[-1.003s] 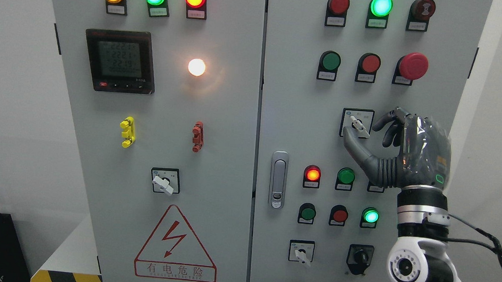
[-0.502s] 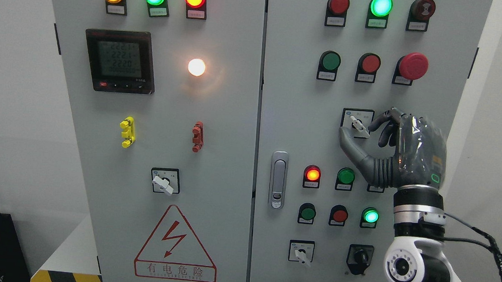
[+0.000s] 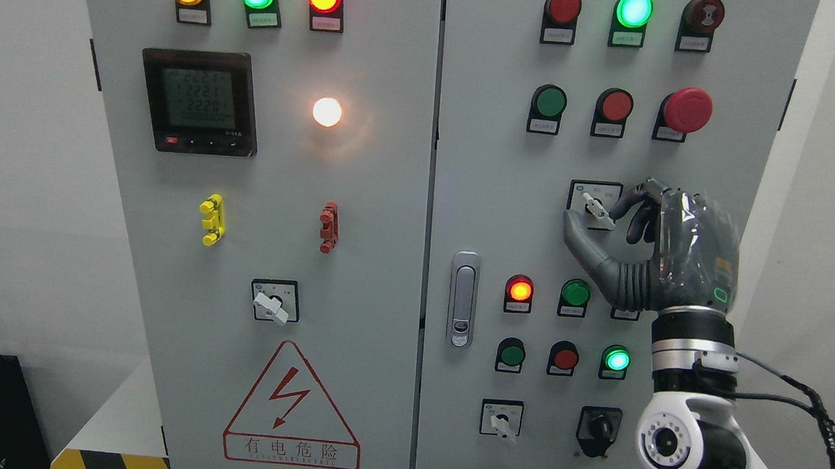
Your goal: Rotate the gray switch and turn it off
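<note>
**Right hand closing on upper gray switch**

Since the earlier frames your right hand has drifted a little left and up toward the gray switch; the wrist now sits slightly left of where it was.

Head view:
- You have the right arm coming up from the lower right, the hand raised in front of the right door of the cabinet.
- Thumb points up-left, its tip just below the switch's lever. Forefinger curls in from the right, its tip at the lever's right end. The two bracket the lever in a pinch; whether they actually press it you cannot tell from here. The other fingers are curled behind.
- The switch sits mid-height on the right door, in a black-framed plate under the row with the red mushroom button. Its lever is tilted, upper end left, lower end right.
- Lit lamps on this door: green at top, red and green lower down.
- Left door: meter with its display lit, white lamp on beside it, a second gray switch above the warning triangle.
- Your left hand does not show.
</note>
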Controlling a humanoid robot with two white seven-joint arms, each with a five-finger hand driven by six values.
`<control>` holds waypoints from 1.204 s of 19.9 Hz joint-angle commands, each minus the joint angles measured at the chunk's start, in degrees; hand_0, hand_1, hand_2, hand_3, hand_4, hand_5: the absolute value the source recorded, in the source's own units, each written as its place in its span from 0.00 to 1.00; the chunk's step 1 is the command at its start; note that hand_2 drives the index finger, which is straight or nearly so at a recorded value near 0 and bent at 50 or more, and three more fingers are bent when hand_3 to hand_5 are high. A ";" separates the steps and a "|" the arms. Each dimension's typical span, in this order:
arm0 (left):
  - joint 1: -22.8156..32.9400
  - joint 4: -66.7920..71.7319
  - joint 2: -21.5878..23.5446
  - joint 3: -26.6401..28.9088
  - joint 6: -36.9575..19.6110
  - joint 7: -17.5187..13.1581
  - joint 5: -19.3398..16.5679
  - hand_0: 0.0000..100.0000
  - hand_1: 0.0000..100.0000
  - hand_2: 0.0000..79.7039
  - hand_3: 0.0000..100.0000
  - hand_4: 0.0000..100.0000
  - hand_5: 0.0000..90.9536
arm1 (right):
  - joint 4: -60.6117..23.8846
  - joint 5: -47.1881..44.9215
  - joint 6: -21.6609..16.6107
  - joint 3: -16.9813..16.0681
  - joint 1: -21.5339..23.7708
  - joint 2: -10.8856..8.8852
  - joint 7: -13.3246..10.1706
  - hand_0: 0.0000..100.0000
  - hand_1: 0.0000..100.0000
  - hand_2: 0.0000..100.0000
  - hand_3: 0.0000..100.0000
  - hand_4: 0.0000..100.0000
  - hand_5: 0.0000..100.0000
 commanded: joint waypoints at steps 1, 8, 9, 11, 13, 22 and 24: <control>0.00 0.79 0.00 -0.09 0.05 -0.07 0.00 0.12 0.39 0.00 0.00 0.00 0.00 | 0.59 0.64 0.10 -1.34 -0.24 0.02 -0.04 0.09 0.40 0.62 0.90 0.91 1.00; 0.00 0.79 0.00 -0.09 0.05 -0.07 0.00 0.12 0.39 0.00 0.00 0.00 0.00 | 1.12 0.82 0.10 -1.34 -0.94 0.02 0.04 0.09 0.41 0.63 0.90 0.91 1.00; 0.00 0.79 0.00 -0.09 0.05 0.02 0.00 0.12 0.39 0.00 0.00 0.00 0.00 | 1.12 0.82 0.10 -1.34 -1.11 0.02 0.04 0.09 0.41 0.63 0.90 0.91 1.00; 0.00 0.79 0.00 -0.09 0.05 0.02 0.00 0.12 0.39 0.00 0.00 0.00 0.00 | 1.29 0.82 0.10 -1.42 -1.20 0.02 0.04 0.09 0.42 0.64 0.91 0.91 1.00; 0.00 0.79 0.00 -0.09 0.05 0.02 0.00 0.12 0.39 0.00 0.00 0.00 0.00 | 1.29 0.82 0.10 -1.34 -1.20 0.02 0.04 0.09 0.42 0.65 0.91 0.91 1.00; 0.00 0.79 0.00 -0.09 0.05 0.02 0.00 0.12 0.39 0.00 0.00 0.00 0.00 | 1.73 0.82 0.10 -1.34 -1.20 0.02 0.04 0.09 0.43 0.67 0.91 0.91 1.00; 0.00 0.79 0.00 -0.09 0.05 0.02 0.00 0.12 0.39 0.00 0.00 0.00 0.00 | 2.08 0.91 0.19 -1.34 -1.47 0.02 0.04 0.10 0.43 0.68 0.91 0.91 1.00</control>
